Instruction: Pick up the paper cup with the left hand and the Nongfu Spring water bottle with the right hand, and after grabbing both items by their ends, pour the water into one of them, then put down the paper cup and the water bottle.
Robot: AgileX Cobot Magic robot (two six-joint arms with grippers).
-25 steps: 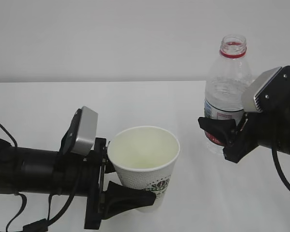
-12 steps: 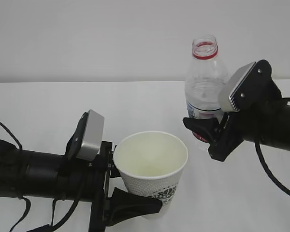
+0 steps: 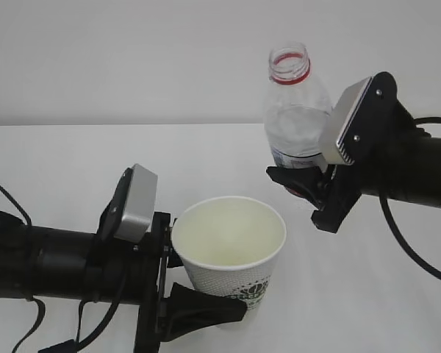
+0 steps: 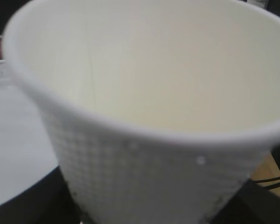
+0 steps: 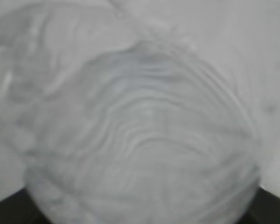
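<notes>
The white paper cup with its green logo stands upright near the front, and my left gripper is shut on its lower part; one black finger shows in front. In the left wrist view the cup fills the picture, its inside pale and faintly yellowish. The uncapped Nongfu Spring water bottle, with a red neck ring, hangs above and to the right of the cup, leaning slightly left. My right gripper is shut on its lower body, covering the label. The ribbed bottle fills the right wrist view. I cannot make out the water.
A white table runs back to a plain white wall. A black cable loops under the right arm, and another trails at the far left.
The right gripper has carried the bottle left and upward, bringing it close above the cup's right side. The cup shifted slightly right and lower at first, then stayed put.
</notes>
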